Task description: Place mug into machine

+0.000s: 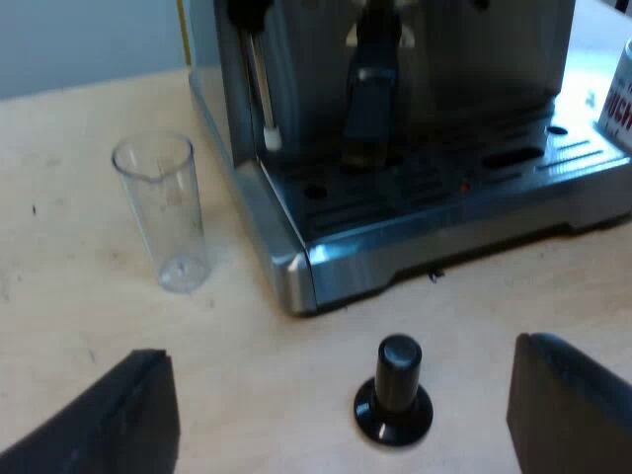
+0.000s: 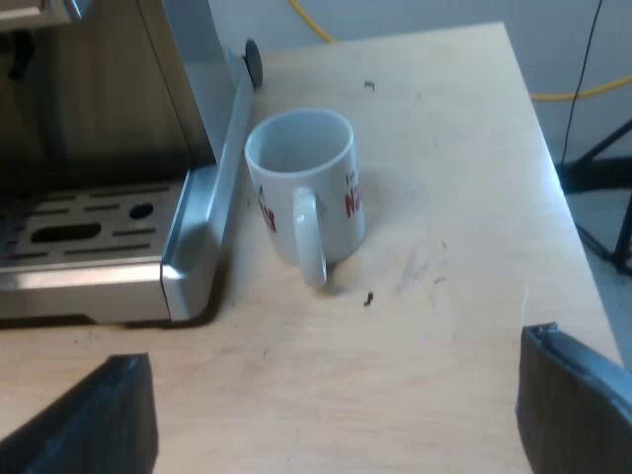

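Left gripper (image 1: 331,423): fingers spread wide and released, holding nothing. It hangs low over the table (image 1: 69,296), facing the front of the coffee machine (image 1: 434,59).

Seen from the left arm, in order:
- A clear measuring glass (image 1: 163,212) stands upright on the table, near the machine's corner but apart from it. It looks empty.
- A thin steam pipe (image 1: 260,84) with a white tip hangs at the machine's front.
- A dark handle (image 1: 370,99) juts out over the drip tray (image 1: 444,173). Its end colour cannot be told.
- A tamper (image 1: 394,392) with a black knob stands upright on the table before the machine, between the left gripper's fingers (image 1: 109,420) but touching neither.
- Part of the mug (image 1: 617,94) shows past the far side of the drip tray.

Right gripper (image 2: 331,415): fingers likewise wide apart and released, nothing between them. It hangs above bare table, with the mug ahead of it and well clear.

Seen from the right arm, in order:
- The slotted drip tray carries nothing on the part shown.
- The mug, white with red lettering, stands upright on the table just beside the machine's base corner, not on the tray. Whether it touches the base cannot be told. Its handle points toward the right gripper, and the inside looks empty.
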### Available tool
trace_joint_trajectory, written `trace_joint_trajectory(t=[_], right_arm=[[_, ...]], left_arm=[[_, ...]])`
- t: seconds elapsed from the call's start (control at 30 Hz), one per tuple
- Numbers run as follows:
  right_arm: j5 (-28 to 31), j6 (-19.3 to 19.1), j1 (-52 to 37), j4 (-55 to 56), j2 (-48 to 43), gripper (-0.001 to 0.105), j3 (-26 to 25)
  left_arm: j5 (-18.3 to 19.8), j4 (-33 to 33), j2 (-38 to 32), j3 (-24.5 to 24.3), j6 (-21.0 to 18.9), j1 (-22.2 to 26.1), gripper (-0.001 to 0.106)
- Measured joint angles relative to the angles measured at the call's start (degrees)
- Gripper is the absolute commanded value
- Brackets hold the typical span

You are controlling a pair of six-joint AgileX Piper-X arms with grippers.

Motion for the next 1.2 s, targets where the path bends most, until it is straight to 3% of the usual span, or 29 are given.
trace_joint_trajectory(t=[0.23,0.57,0.77,1.2], right_arm=[[0.0,-3.1,0.0,0.0,1.1,0.095,-4.6],[-3.5,-3.4,0.0,0.0,11.3,0.095,-10.4],[-4.7,-4.7,0.0,-1.3,15.7,0.095,-11.0],[-6.0,-4.9,0.0,-6.6,24.7,0.095,-11.0]], left_arm=[[0.9,-1.6,3.2,-3.9,0.0,-2.2,0.069],[2.4,-7.4,12.2,-8.8,0.0,-7.5,0.069],[4.4,-12.3,17.4,-8.8,0.0,-11.4,0.069],[4.8,-19.2,29.0,-8.9,0.0,-19.3,0.069]])
